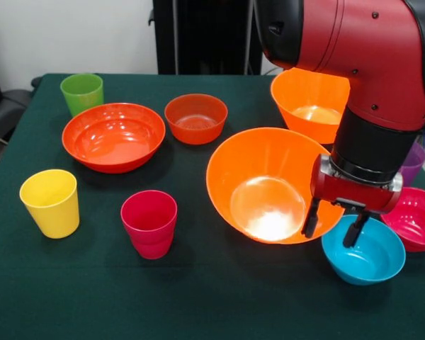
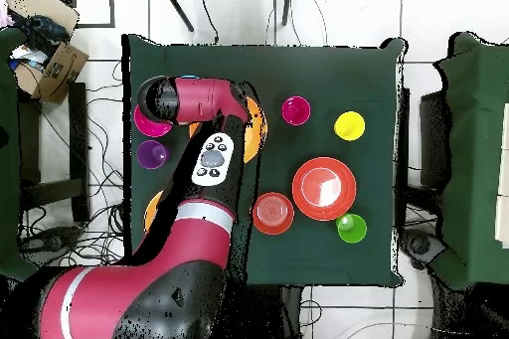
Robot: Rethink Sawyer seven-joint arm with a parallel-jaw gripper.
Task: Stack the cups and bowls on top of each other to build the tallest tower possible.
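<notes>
From the front, the gripper [image 1: 334, 229] hangs low over the green desk [image 1: 219, 297] with its two dark fingers spread apart and the large orange bowl's rim between them. One finger sits against the rim of the large orange bowl [image 1: 265, 184], which is tipped toward the camera; the other finger hangs over the blue bowl [image 1: 365, 255] just below the gripper. A magenta bowl [image 1: 419, 216] lies beside the gripper on the right of the picture, and a purple cup [image 1: 414, 161] shows behind the arm. A second large orange bowl [image 1: 308, 103] stands behind the gripper. Well off to the picture's left are the small red-orange bowl [image 1: 195, 117], the wide red-orange bowl [image 1: 113, 136], the green cup [image 1: 82, 93], the yellow cup [image 1: 51, 202] and the crimson cup [image 1: 149, 222]. Nothing is stacked.

From overhead, the arm [image 2: 204, 156] covers the gripper. Beside it peek out the magenta bowl [image 2: 147, 126], the purple cup [image 2: 151, 154] and the orange and blue bowls; the other cups and bowls lie well apart to its right.
</notes>
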